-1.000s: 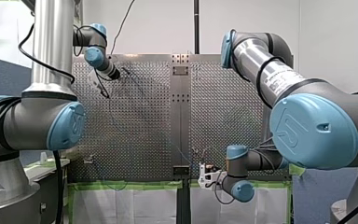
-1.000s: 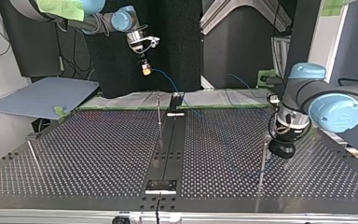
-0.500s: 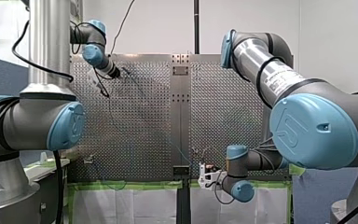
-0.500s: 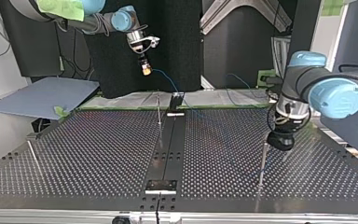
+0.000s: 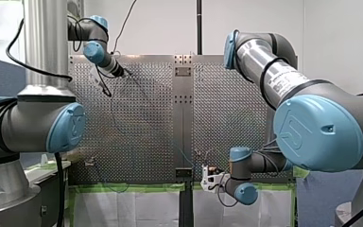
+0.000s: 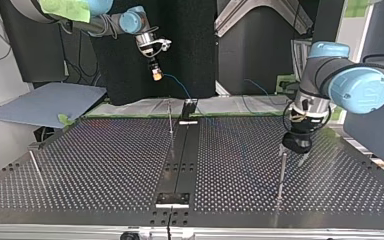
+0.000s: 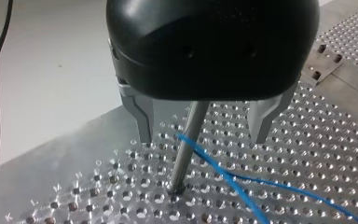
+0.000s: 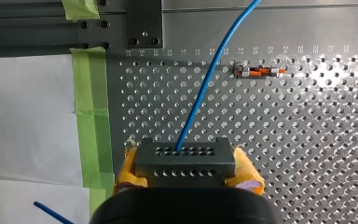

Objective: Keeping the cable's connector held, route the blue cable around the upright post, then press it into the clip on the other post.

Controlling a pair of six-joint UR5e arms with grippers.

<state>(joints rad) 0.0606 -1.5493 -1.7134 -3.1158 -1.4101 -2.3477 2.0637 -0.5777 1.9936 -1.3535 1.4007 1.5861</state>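
Observation:
My right gripper [image 8: 186, 173], with yellow pads, is shut on the dark connector block [image 8: 185, 158]; the blue cable [image 8: 205, 88] runs out of it across the table. In the top view this gripper [image 6: 156, 75] hangs high above the table's far edge, the cable [image 6: 180, 89] drooping from it. My left gripper [image 7: 200, 140] is open with its metal fingers [image 7: 141, 119] on either side of an upright post [image 7: 184, 149]. The cable [image 7: 223, 172] touches that post and lies on the plate. The top view shows this gripper [image 6: 294, 152] just above the post [image 6: 281, 172].
A second thin post [image 6: 170, 117] stands near the table's middle rail, a third post [image 6: 36, 167] at the top view's left. A small orange and metal clip [image 8: 258, 72] sits on the perforated plate ahead of my right gripper. Green tape [image 8: 91, 107] edges the table.
My left gripper has lifted a little and shifted toward the post, which now stands between its fingers. My right arm has not moved.

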